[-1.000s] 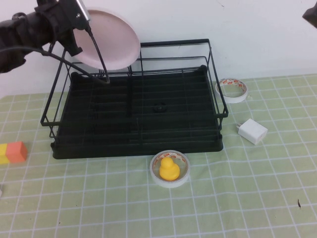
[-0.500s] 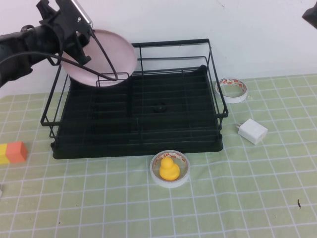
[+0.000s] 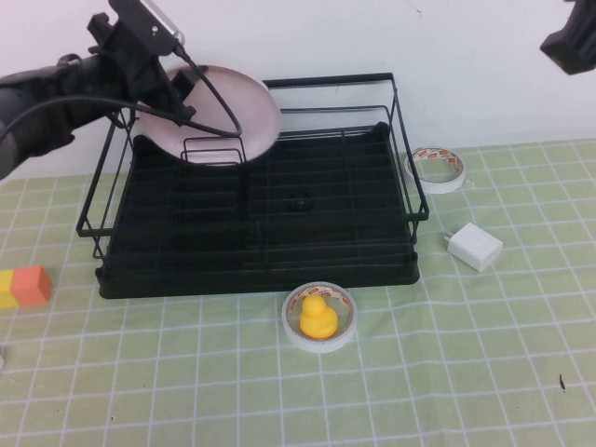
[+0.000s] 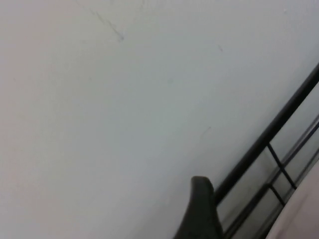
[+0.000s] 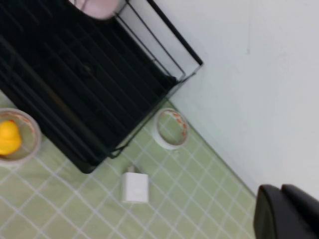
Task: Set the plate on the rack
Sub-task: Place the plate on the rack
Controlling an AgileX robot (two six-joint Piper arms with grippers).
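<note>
The pale pink plate [image 3: 237, 116] stands tilted on edge at the back left of the black wire rack [image 3: 261, 279], its lower rim down among the upright loops. My left gripper [image 3: 172, 84] is open at the plate's upper left rim. In the left wrist view one dark finger [image 4: 202, 209], a rack wire [image 4: 269, 134] and a strip of the plate [image 4: 306, 219] show against the wall. My right gripper [image 3: 570, 42] is high at the far right, away from the rack, shut and empty [image 5: 286, 214]. The right wrist view shows the rack [image 5: 75, 74] and the plate's edge [image 5: 97, 6].
A white tape ring [image 3: 437, 169] lies right of the rack and a white charger block [image 3: 475, 247] in front of it. A tape roll holding a yellow duck [image 3: 318, 317] sits before the rack's front edge. An orange-and-yellow block [image 3: 23, 286] lies at the far left.
My left gripper has carried the plate down and to the right, so its lower rim now sits among the rack's loops. The right gripper shows slightly more at the top right.
</note>
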